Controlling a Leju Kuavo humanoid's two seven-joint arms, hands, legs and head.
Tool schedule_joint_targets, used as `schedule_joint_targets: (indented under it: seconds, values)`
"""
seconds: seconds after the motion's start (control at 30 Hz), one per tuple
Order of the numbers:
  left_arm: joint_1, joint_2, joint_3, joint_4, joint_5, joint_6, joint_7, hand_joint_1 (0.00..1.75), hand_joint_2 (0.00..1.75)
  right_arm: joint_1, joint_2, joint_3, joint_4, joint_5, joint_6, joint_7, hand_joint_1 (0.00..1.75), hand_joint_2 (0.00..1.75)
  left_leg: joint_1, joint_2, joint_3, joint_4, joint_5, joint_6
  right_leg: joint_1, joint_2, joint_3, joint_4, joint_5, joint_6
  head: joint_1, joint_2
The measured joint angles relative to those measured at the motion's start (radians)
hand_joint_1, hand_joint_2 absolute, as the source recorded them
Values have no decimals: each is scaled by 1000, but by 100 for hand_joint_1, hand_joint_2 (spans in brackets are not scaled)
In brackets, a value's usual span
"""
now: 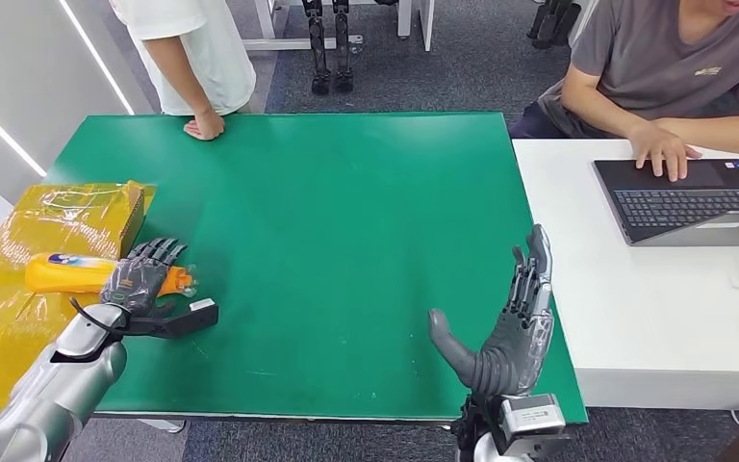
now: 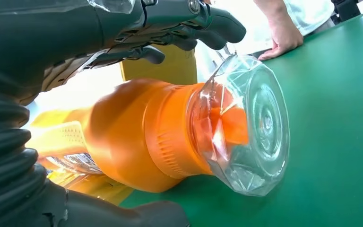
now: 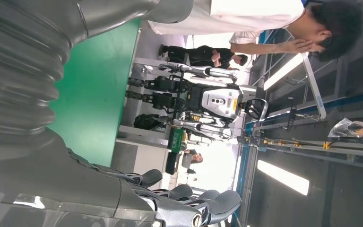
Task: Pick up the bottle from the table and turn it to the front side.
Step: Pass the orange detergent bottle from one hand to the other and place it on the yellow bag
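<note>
The bottle (image 1: 82,272) lies on its side under the left hand (image 1: 140,284), whose fingers drape over it without a sure grip yet. The hand should close round the body, clear of the clear cap (image 2: 246,125). The right hand (image 1: 510,327) stands open, well apart.

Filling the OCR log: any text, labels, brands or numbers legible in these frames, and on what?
None can be read.
Bottle: blue oval label, too small; in the left wrist view the print is blurred.
Laptop: key legends too small.
Grey shirt: small chest logo, unreadable.
Left hand grips the bottle.
</note>
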Motion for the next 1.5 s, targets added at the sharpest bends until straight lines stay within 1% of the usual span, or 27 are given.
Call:
schedule_joint_targets:
  seconds: [0.27,0.43,0.67,0.77,0.93,1.07,1.13,1.2,1.27,1.33,1.43,1.5]
  values:
    - [32,0,7,-49,48,33,-1,0,175,0,0,-3,0,2,-4,0,0,175,0,0,0,0,0,0,0,0,0,0,0,0,0,0]
    - [91,3,33,-123,90,55,-4,0,175,0,-2,-4,0,2,-12,0,0,175,0,0,-1,0,0,0,0,0,-1,0,0,0,0,0]
    - [205,23,95,-314,144,98,-5,0,175,10,-2,-13,-9,17,-11,0,0,175,0,0,-1,0,0,0,0,0,-1,0,0,0,0,0]
    - [250,26,127,-402,159,127,-20,0,175,11,-2,-20,-14,19,-9,0,0,175,0,0,-1,0,0,0,0,0,-1,0,0,0,0,0]
    - [300,23,173,-528,165,169,-45,0,175,10,-2,-23,-16,17,-22,0,0,175,0,0,-1,0,0,0,0,0,-1,0,0,0,0,0]
    - [337,15,210,-615,127,222,-47,0,175,11,-2,-23,-16,11,-29,0,0,175,0,0,-1,0,0,0,0,0,-1,0,0,0,0,0]
    - [354,5,236,-662,125,234,-72,0,175,11,-2,-23,-16,8,-35,0,0,175,0,0,-1,0,0,0,0,0,-1,0,0,0,0,0]
    - [365,-14,266,-704,139,235,-121,0,175,10,-2,-23,-16,4,-39,0,0,175,0,0,-1,0,0,0,0,0,-1,0,0,0,0,0]
    - [370,-43,297,-741,177,236,-180,0,175,9,-2,-21,-16,-3,-42,0,0,175,0,-1,-1,0,0,0,0,-1,-1,0,0,0,0,0]
    - [369,-79,317,-767,240,237,-221,0,175,8,-2,-20,-15,-9,-47,0,0,175,0,-1,-1,0,0,0,0,-1,-1,-1,0,0,0,0]
    - [362,-124,322,-788,318,237,-233,0,175,6,-2,-17,-13,-12,-56,0,0,175,0,-1,-1,0,0,0,0,-1,-1,-1,0,0,0,0]
    - [358,-145,315,-797,394,233,-241,0,175,5,-2,-15,-12,-15,-57,0,0,175,0,-1,-1,0,0,0,0,-1,-1,-1,0,0,0,0]
